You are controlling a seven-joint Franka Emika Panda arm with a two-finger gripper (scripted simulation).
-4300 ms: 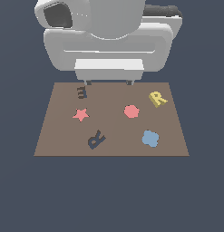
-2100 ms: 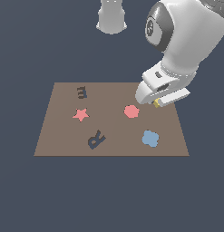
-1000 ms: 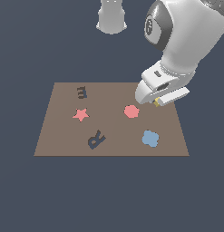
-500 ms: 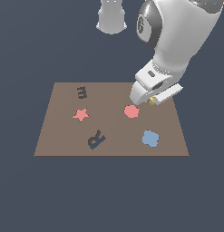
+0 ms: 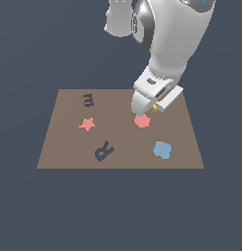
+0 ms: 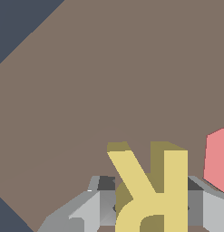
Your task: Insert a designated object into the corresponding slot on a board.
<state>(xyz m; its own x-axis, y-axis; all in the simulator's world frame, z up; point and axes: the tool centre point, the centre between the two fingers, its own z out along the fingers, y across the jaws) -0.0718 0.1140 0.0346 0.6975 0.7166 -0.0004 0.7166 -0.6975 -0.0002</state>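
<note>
The yellow R block (image 6: 152, 192) is held between my gripper's fingers (image 6: 93, 210) in the wrist view, lifted off the brown board (image 6: 109, 81). In the exterior view only a yellow sliver of the R block (image 5: 155, 108) shows under my gripper (image 5: 148, 108), which hangs above the board (image 5: 63, 142) at its far middle-right, just behind the pink hexagon (image 5: 142, 120). The dark navy R-shaped slot (image 5: 104, 151) lies tilted near the board's front, to the exterior view's left of the gripper.
A dark E-shaped cutout (image 5: 87, 100) sits at the board's far left, a pink star (image 5: 86, 124) in front of it, a blue blob (image 5: 162, 149) at the front right. The pink hexagon also shows in the wrist view (image 6: 216, 158). The arm's white body (image 5: 176, 44) rises behind.
The gripper came down on the yellow R at the board's far right, closed on it, lifted it and has moved toward the exterior view's left, now over the spot behind the pink hexagon.
</note>
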